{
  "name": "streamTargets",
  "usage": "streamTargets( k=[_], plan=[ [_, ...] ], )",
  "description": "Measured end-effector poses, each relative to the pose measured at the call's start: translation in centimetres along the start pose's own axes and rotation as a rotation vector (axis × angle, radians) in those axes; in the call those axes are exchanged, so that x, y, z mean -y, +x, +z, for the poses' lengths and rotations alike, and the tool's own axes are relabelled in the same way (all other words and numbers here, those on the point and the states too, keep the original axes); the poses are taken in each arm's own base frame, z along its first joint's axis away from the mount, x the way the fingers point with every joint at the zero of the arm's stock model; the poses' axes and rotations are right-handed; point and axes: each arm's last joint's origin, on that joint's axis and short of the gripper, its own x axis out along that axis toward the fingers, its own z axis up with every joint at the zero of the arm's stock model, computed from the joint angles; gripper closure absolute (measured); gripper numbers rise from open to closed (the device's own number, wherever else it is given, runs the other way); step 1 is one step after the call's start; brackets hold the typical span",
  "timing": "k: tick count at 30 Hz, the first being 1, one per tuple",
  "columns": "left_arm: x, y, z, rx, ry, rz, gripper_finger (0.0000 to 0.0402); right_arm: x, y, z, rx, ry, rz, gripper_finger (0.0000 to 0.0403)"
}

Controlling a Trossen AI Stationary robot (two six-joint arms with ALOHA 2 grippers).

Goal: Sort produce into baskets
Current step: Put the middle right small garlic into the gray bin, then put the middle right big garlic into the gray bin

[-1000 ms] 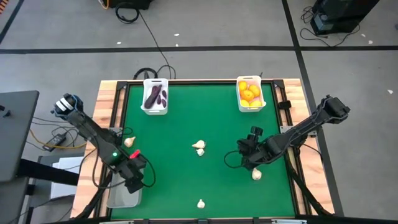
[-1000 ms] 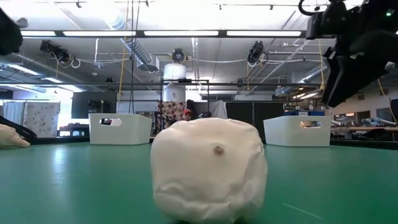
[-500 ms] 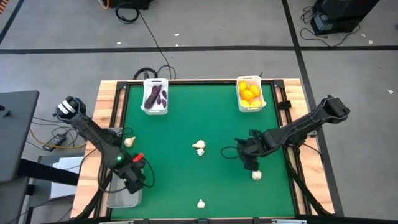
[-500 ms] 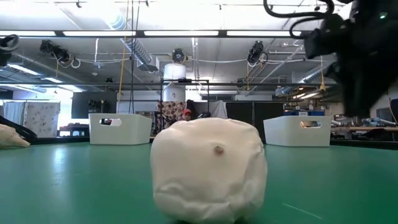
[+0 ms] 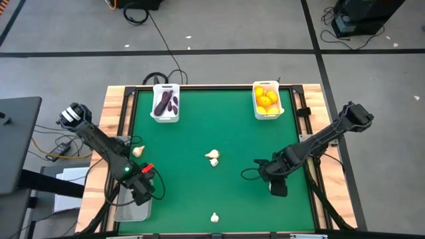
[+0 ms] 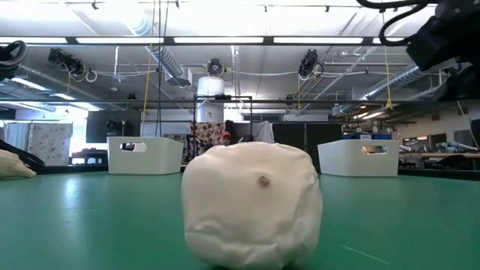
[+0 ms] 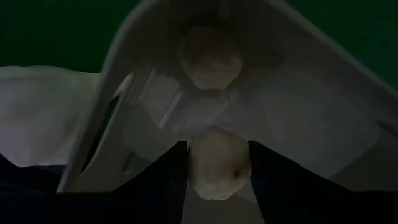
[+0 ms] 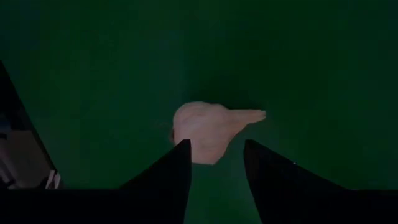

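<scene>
My left gripper point(image 5: 141, 194) hangs over the clear bin point(image 5: 127, 211) at the table's near left corner and is shut on a whitish garlic bulb point(image 7: 214, 165). Another garlic bulb point(image 7: 210, 56) lies on the bin's floor below it. My right gripper point(image 5: 277, 188) is open, low over a garlic bulb point(image 8: 208, 130) that lies on the green mat at the near right. Its fingers stand just short of that bulb, one to each side. In the high view the gripper hides that bulb. My left gripper pinches the garlic bulb by its two sides point(image 7: 194, 163) between its two fingers, coming from above and pointing down into the clear bin. The bulb is lifted clear of the bin's floor.
A white bin with eggplants point(image 5: 165, 103) and a white bin with citrus point(image 5: 267, 99) stand at the far edge. Loose garlic lies at mid-table point(image 5: 212, 157), near the front edge point(image 5: 214, 217) (it fills the low view point(image 6: 251, 202)) and at the green mat's left edge.
My right gripper has gone toward the table's near edge and down, and now stands over the garlic bulb at the near right, hiding it from above. My left gripper has shifted slightly toward the near edge over the clear bin.
</scene>
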Motion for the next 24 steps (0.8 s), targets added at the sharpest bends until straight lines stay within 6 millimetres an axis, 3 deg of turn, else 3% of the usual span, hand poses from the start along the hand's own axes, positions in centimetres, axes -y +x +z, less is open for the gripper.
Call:
streamTargets(
  k=[4,10,15,24],
  plan=[
    [0.3,0.0,0.1,0.008,-0.020,-0.030,0.0232,-0.2,0.1,-0.2,-0.002,-0.007,-0.002,0.0245],
    [1.4,-0.1,0.5,0.082,-0.057,-0.144,0.0189,-0.1,0.0,-0.1,0.023,-0.005,-0.030,0.0245],
    [1.1,-0.1,0.3,0.059,-0.078,-0.111,0.0157,-0.1,0.1,-0.1,0.043,0.004,-0.055,0.0245],
    [0.0,-0.1,-0.2,-0.148,-0.146,-0.020,0.0171,-0.3,0.2,-1.3,-0.066,0.011,-0.055,0.0245]
  ],
)
